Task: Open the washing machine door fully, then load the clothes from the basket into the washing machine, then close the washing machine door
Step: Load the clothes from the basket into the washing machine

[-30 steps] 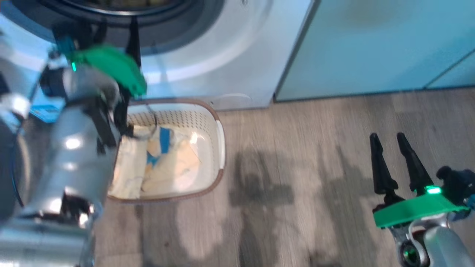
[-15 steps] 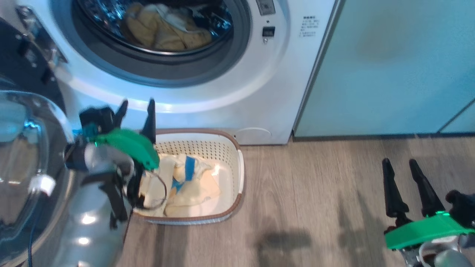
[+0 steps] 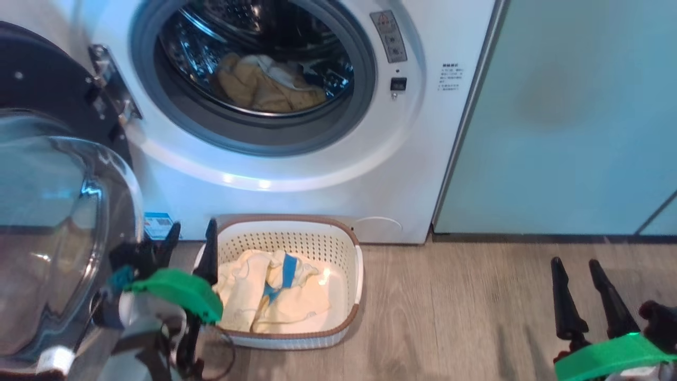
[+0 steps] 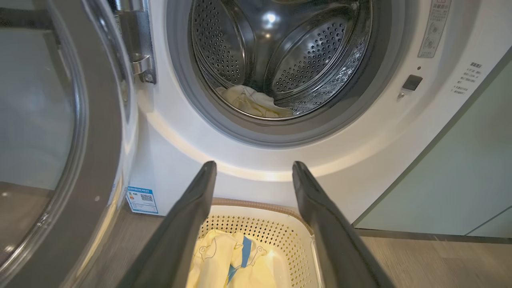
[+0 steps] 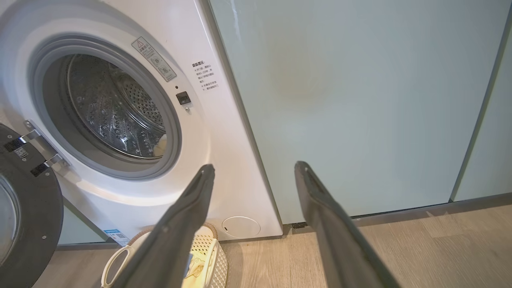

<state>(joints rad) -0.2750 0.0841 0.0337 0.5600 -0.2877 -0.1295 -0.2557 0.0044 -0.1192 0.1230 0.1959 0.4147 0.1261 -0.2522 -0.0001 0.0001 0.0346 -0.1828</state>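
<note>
Currently, in the head view, the white front-loading washing machine [image 3: 412, 159] is standing with its round black-rimmed glass door [image 3: 58, 211] swung open (one pale yellow cloth piece [image 3: 264, 87] is lying in the steel drum [image 3: 201, 42]). The oval cream perforated basket [image 3: 296, 235] is holding pale yellow clothes [image 3: 254, 296]. In the wrist views, the left gripper [image 4: 254, 166] is hovering spread near the basket; the right gripper [image 5: 255, 166] is hanging spread, empty.

Cropped and illegible
Round black-rimmed glass washing machine door [image 3: 50, 211] runs off the left edge; small printed text [image 3: 450, 77], upper right, is unreadable.
</note>
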